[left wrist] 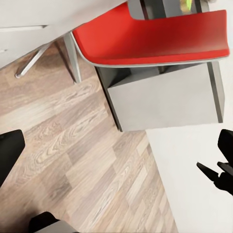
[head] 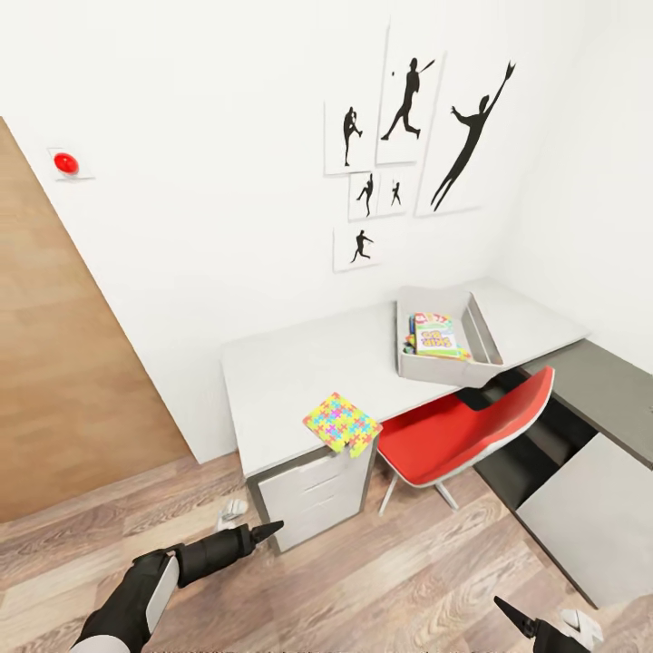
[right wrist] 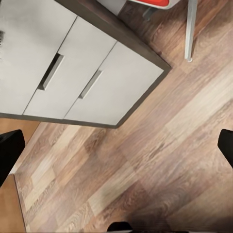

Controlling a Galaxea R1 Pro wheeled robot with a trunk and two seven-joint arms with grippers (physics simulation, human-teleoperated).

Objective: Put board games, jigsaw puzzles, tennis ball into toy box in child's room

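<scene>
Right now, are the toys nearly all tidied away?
Partly. A colourful game box already lies in the toy box on the table. Nothing is in hand: both sets of fingers hang open over the floor. The puzzles at the table's edge still need putting in.

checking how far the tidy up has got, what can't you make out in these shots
- Toy box contents, head view: one colourful board game shows; its near wall hides anything lower.
- Jigsaw puzzles, head view: overlapping at the table edge, count uncertain.
- Yellow-green scrap, left wrist view: cut off by the edge, too small to name.
- Right claw, head view: cut off at the bottom edge.
- Bed: outside these pictures.
</scene>
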